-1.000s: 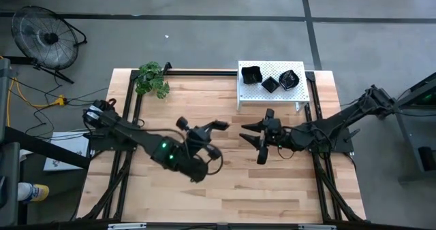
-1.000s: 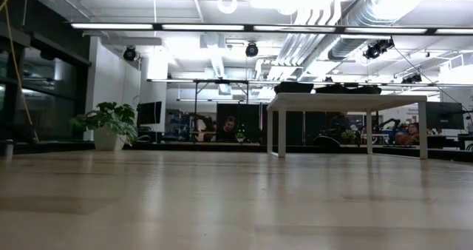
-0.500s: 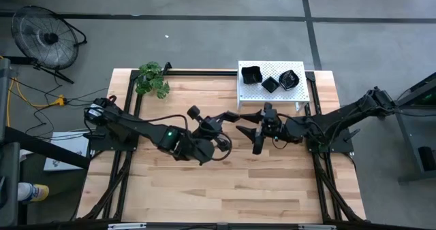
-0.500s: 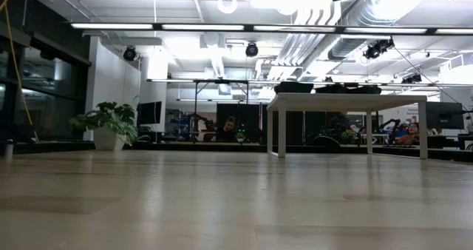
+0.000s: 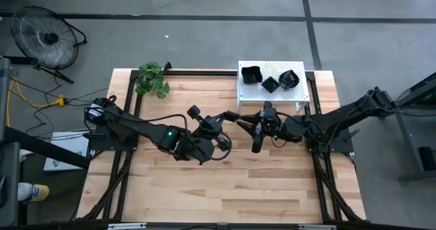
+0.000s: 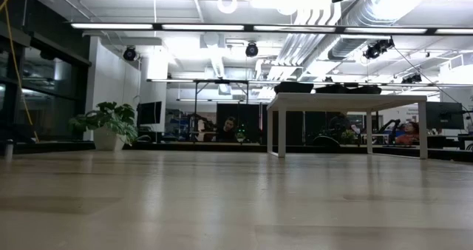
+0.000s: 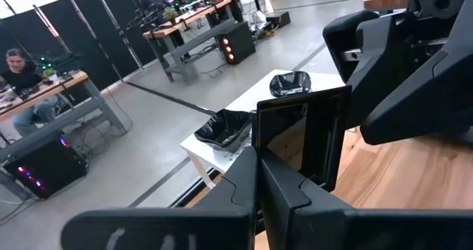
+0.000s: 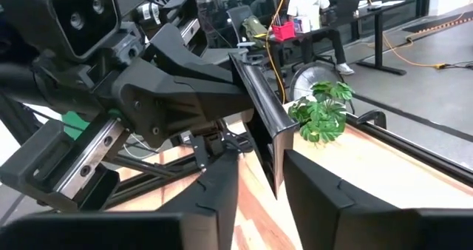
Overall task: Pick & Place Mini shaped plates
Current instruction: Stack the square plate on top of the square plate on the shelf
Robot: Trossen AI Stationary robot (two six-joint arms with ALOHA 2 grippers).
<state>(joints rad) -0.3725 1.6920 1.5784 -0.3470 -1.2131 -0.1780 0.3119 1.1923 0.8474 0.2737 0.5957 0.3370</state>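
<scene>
Above the middle of the table, my left gripper (image 5: 230,116) is shut on a small square black plate (image 7: 303,139), which stands on edge. My right gripper (image 5: 246,131) faces it from the table's right, open. Its two fingers (image 8: 222,183) stand on either side of the same plate (image 8: 262,124). Three more black plates (image 5: 270,84) lie on the white perforated rack (image 5: 272,94) at the far right. My left gripper pinches the plate between its two fingers at one edge (image 7: 270,161), coming about level from the table's left. The plate stands on edge, lifted clear of the table, its free part reaching toward the right gripper. My right gripper has the plate's opposite edge (image 8: 272,169) between its fingers; a strip of table shows beside one finger, and whether the other touches, I cannot tell.
A small potted plant (image 5: 151,79) stands at the far left corner. The rack stands on legs just beyond the two grippers. Bare wooden tabletop (image 5: 218,189) lies on the near side. People sit at desks in the room beyond.
My left gripper has carried the plate toward the table's right and far side, up to the right gripper, and has turned at the wrist. My right gripper has shifted a little toward the far side to meet it. Both have kept still in the last half second.
</scene>
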